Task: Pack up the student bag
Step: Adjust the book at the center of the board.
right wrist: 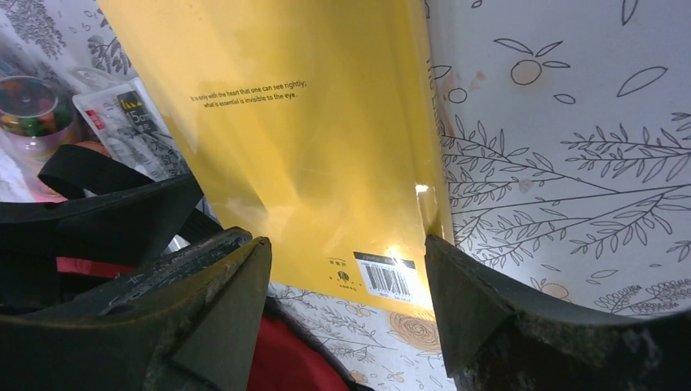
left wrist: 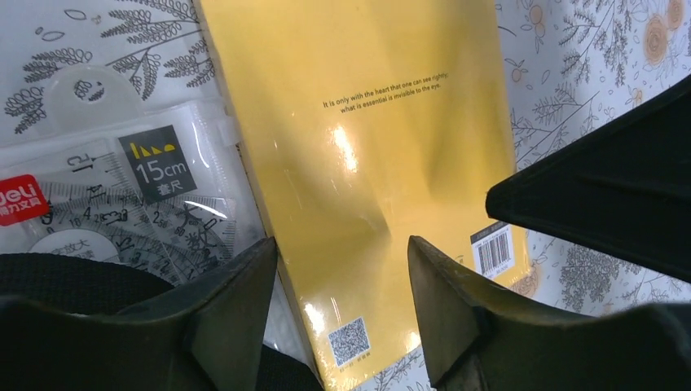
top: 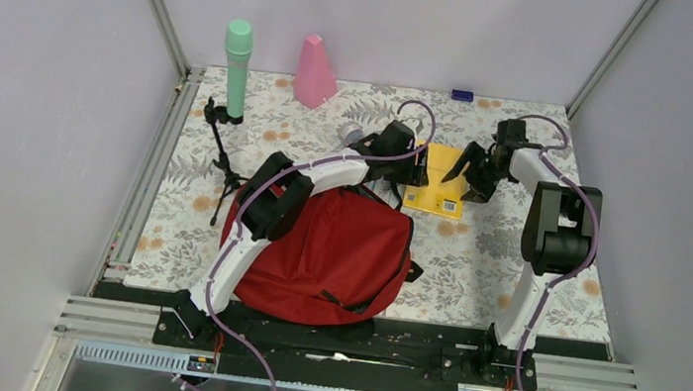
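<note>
Floral-printed surface [top: 513,266] boxed in by pale walls; two pincers flank a yellow book [top: 436,189] beyond the student bag [top: 335,254].

The student bag slumps at the near left under the left arm, back toward the bases from both pincers and closer to the left one. The book's long axis runs far to near. The left pincer [top: 416,169] is spread over its left edge and the right pincer [top: 465,175] is spread at its right, neither pinching anything. The wrist views show a ruler packet [left wrist: 138,179] just beside the book, hidden from above. The right wrist view and the top view both catch a clear jar [right wrist: 28,106].
</note>
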`<act>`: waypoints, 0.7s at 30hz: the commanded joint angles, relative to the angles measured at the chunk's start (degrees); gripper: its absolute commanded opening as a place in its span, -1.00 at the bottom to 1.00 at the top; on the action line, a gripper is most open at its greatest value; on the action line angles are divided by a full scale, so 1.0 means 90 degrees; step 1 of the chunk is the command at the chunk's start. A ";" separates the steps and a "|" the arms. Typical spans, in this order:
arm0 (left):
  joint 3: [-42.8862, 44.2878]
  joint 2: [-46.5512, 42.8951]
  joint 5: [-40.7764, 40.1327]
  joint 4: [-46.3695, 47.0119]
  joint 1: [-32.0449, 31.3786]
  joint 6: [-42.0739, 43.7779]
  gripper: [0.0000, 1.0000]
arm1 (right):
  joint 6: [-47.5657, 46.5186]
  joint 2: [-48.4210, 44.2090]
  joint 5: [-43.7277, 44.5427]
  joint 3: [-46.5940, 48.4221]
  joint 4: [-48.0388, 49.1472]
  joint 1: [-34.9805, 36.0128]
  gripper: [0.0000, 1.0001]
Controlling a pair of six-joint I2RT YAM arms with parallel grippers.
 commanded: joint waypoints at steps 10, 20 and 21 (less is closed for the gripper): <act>-0.0397 -0.0087 0.0234 0.0106 -0.0064 0.0153 0.07 | 0.0122 -0.0369 0.1132 0.0284 -0.0402 0.0080 0.61; -0.0384 -0.0066 0.0356 0.0129 -0.0072 0.0188 0.04 | 0.0144 -0.0274 0.1260 0.0205 -0.0491 0.0079 0.61; -0.0371 -0.0055 0.0395 0.0154 -0.0072 0.0170 0.03 | 0.0162 -0.0191 0.1176 0.0227 -0.0525 0.0077 0.61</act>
